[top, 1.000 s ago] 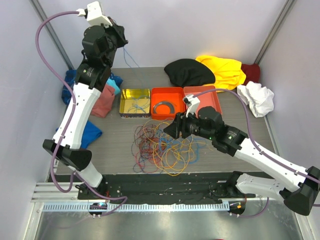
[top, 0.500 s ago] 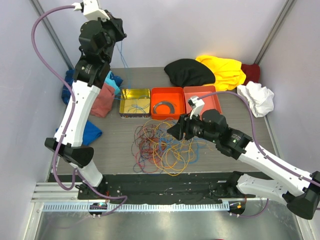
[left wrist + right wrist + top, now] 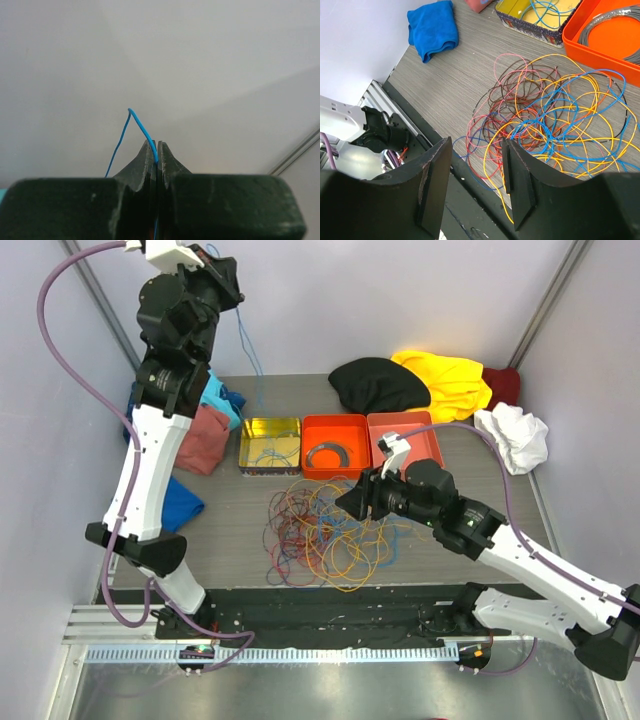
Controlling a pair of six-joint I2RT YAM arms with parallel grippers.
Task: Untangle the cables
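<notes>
Grey table [image 3: 230, 540], cables [image 3: 330, 535] mostly tangled by the yellow tin [image 3: 268, 471]; left jaws pinch one blue wire [image 3: 129, 110], right jaws open.

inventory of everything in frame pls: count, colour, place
cable tangle: one heap, yellow, orange, blue, red, dark purple, table centre
tin: one, yellow, back centre, blue wires inside
blue cable: one, hanging above tin
trays: two, orange, right of tin; the one beside it holds a grey cable coil
black cloth, yellow cloth, dark red cloth, white cloth: one each, back right
pink cloth: one, left edge
blue cloths: at least two, left edge
left tool: shut on blue cable, high, back left
right tool: open, above cable tangle
</notes>
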